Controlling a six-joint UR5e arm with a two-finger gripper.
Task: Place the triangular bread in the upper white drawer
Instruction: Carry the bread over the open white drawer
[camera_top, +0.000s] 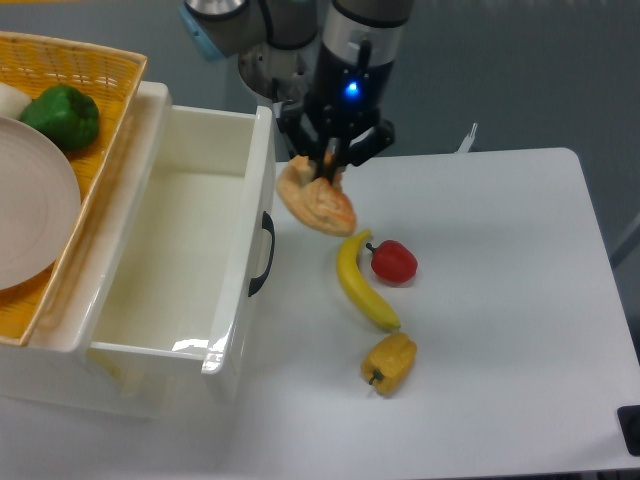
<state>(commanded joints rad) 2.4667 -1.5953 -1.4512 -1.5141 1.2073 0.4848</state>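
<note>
The bread (316, 203) is pinched by the pincer (329, 168) at upper centre of the frame, raised above the desk (500, 300), just right of the open drawer (190, 270). A banana (362, 282) lies below the bread.

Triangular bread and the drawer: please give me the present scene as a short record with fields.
tool: shut on the triangular bread, tool gripping its upper part
bread position: hanging in the air beside the top right corner of the upper white drawer, not yet over its opening
drawer: pulled open, nothing visible inside
table: banana, red pepper and yellow-orange bell pepper lying right of the drawer
basket: holds a white plate and a green pepper
</note>
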